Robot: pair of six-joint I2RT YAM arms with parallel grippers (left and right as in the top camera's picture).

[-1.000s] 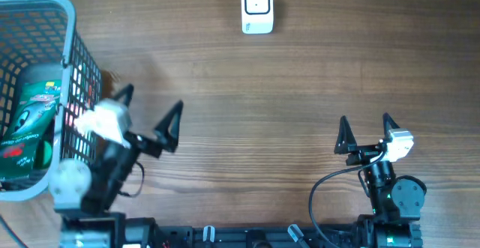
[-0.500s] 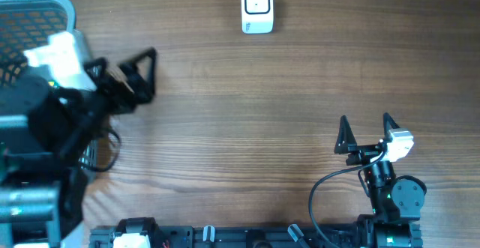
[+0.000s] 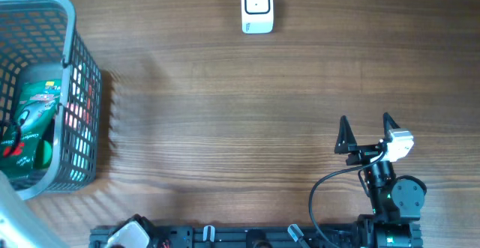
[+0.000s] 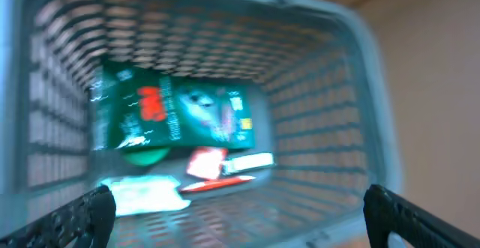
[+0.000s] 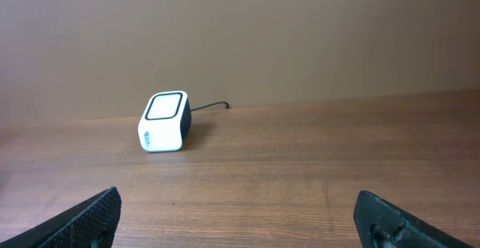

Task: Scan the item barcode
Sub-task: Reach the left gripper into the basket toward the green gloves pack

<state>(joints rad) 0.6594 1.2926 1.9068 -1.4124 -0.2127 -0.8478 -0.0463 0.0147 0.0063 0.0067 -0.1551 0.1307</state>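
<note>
At the far left, the left claw (image 4: 240,216) has swung off the bare desk (image 3: 225,128) and out of the overhead view. It now hangs over the grey basket (image 3: 73,68), fingers spread wide with nothing between them, looking down on the green package (image 4: 176,117) lying flat on the basket floor among smaller items (image 4: 221,165). That suggests the pick is about to begin, with the white scanner (image 3: 256,8) waiting at the desk's far edge. The right claw (image 3: 366,126) has not moved, spread and empty, facing the scanner.
</note>
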